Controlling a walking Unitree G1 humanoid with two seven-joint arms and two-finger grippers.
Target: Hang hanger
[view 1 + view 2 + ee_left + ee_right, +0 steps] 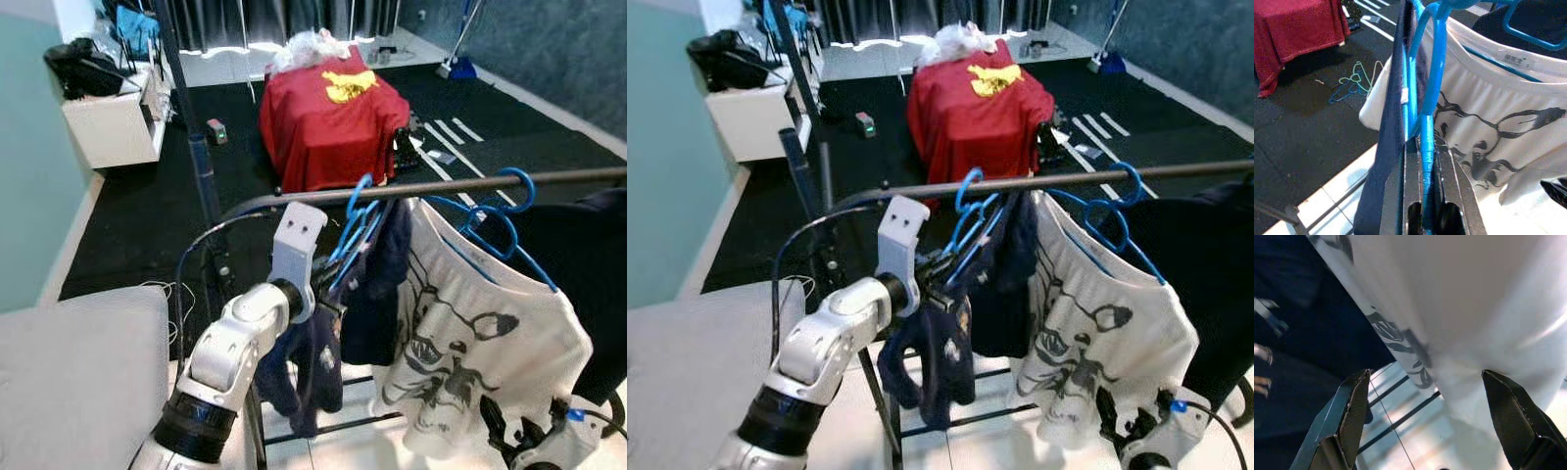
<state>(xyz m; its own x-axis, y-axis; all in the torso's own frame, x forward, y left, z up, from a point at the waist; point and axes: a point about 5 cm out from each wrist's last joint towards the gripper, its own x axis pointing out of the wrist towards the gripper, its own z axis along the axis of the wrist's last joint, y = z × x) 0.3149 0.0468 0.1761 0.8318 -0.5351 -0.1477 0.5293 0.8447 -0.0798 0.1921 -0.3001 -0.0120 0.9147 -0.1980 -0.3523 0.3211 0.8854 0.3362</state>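
A blue hanger (355,210) carrying a dark navy garment (377,294) has its hook up at the dark clothes rail (441,186). My left gripper (328,292) is shut on this hanger's sloping shoulder bar; in the left wrist view the blue bar (1426,147) sits pinched between the two black fingers. Beside it on the rail hangs a white printed T-shirt (480,333) on another blue hanger (502,210). My right gripper (514,431) is low at the bottom right, under the T-shirt's hem, and in the right wrist view it (1425,379) stands open and holds nothing.
A black garment (598,264) hangs at the rail's right end. Beyond the rail stand a red-draped object (328,117) and a white cabinet (108,122). A grey cushion (78,382) lies at the lower left. Loose hangers (1354,81) lie on the dark carpet.
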